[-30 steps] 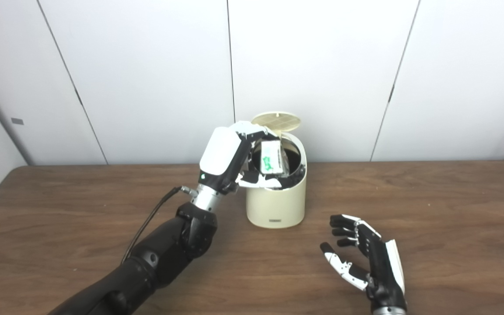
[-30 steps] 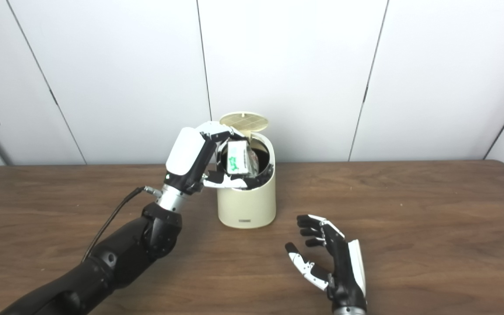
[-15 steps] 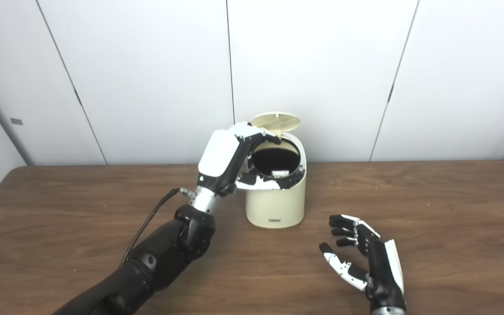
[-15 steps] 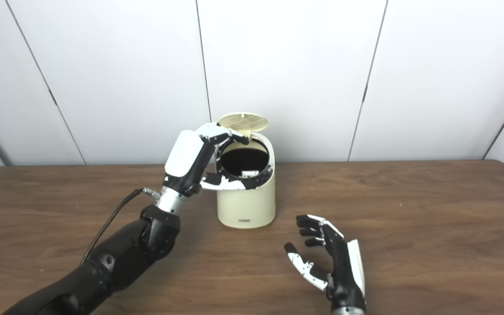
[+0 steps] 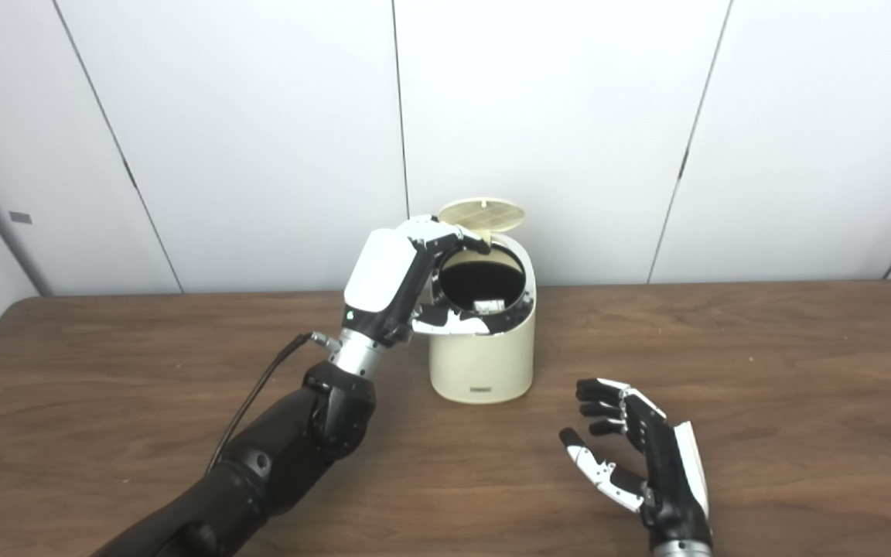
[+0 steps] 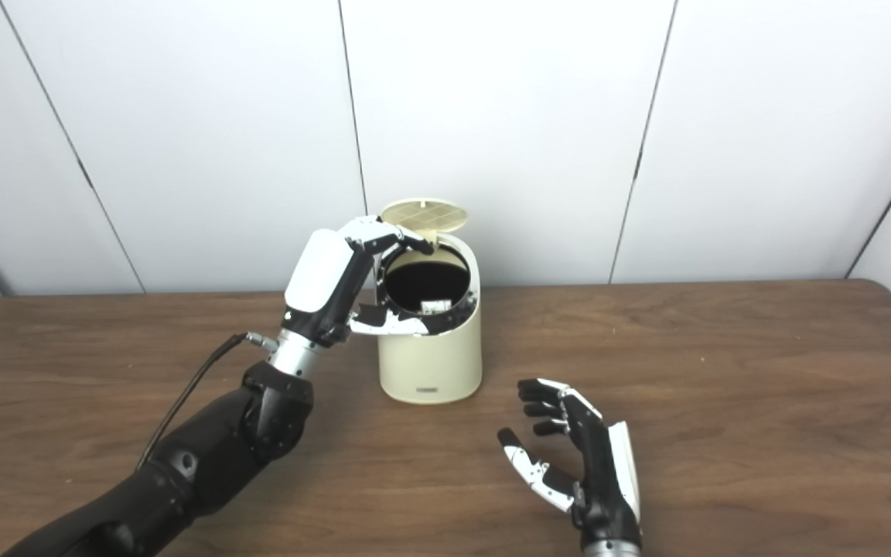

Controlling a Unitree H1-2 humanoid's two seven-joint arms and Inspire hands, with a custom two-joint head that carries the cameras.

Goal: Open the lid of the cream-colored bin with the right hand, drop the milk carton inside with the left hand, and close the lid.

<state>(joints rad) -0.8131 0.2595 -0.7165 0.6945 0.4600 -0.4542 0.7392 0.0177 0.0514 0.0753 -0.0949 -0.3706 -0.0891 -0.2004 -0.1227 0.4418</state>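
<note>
The cream-colored bin [image 5: 480, 360] stands at the back middle of the table with its round lid [image 5: 482, 213] tipped up behind the dark mouth. Deep inside the mouth only a small white corner of the milk carton [image 5: 489, 305] shows. My left hand [image 5: 403, 280] hovers at the bin's left rim, open, fingers and thumb spread around the opening and holding nothing. My right hand [image 5: 635, 456] rests low over the table in front and to the right of the bin, open, palm turned left, fingers loosely curled.
The brown wooden table [image 5: 762, 371] runs across the view, with white wall panels close behind the bin. A black cable [image 5: 256, 394] hangs from my left wrist down along the forearm.
The milk carton left my left hand and dropped into the bin; the hand stays open at the rim. The right hand has barely moved. The camera shifted slightly.
</note>
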